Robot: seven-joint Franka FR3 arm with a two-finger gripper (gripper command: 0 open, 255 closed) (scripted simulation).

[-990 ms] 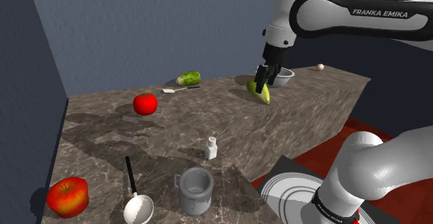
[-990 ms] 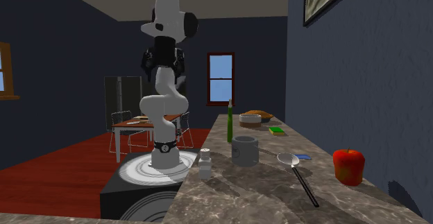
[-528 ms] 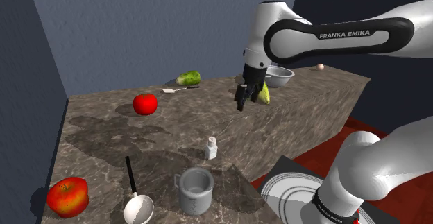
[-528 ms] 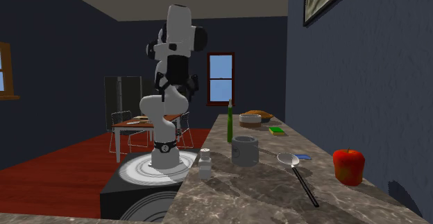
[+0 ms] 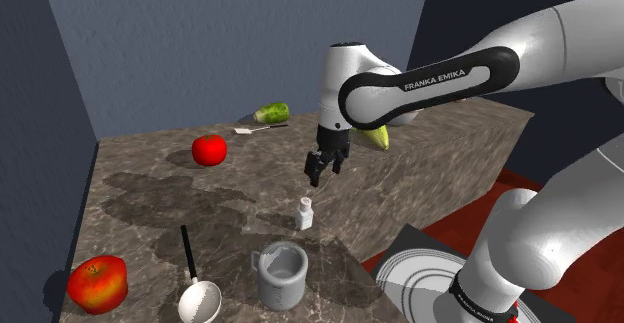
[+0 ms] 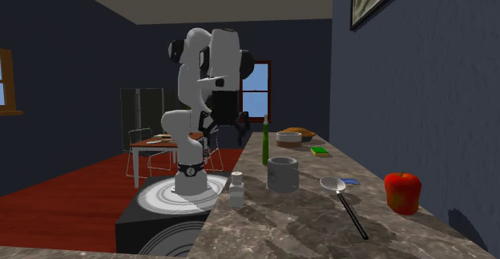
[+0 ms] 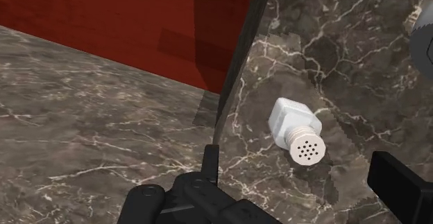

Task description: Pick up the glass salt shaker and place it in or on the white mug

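Observation:
The salt shaker (image 5: pixel 304 213) is a small clear bottle with a white perforated cap, standing upright near the marble counter's edge (image 5: pixel 430 186). The grey-white mug (image 5: pixel 281 274) stands just in front of it, closer to the camera, and has nothing in it. My gripper (image 5: pixel 317 174) hangs a short way above and behind the shaker, pointing down. In the wrist view the gripper (image 7: pixel 305 188) is open, and the shaker (image 7: pixel 295 129) lies ahead between the two spread fingers, untouched. From the second exterior view, the shaker (image 6: pixel 237 190) and mug (image 6: pixel 282 173) stand side by side.
On the counter are a red tomato (image 5: pixel 209 150), a red apple (image 5: pixel 97 283), a ladle (image 5: pixel 195 286), a cucumber (image 5: pixel 271 113) and a yellow-green fruit (image 5: pixel 377 137). The counter drops off to a red floor beside the shaker. My stand (image 5: pixel 430 281) sits at the lower right.
The arm has swung from the counter's far end, near the bowl, down and to the shoulder view's left, ending above the salt shaker. The fingers stay open.

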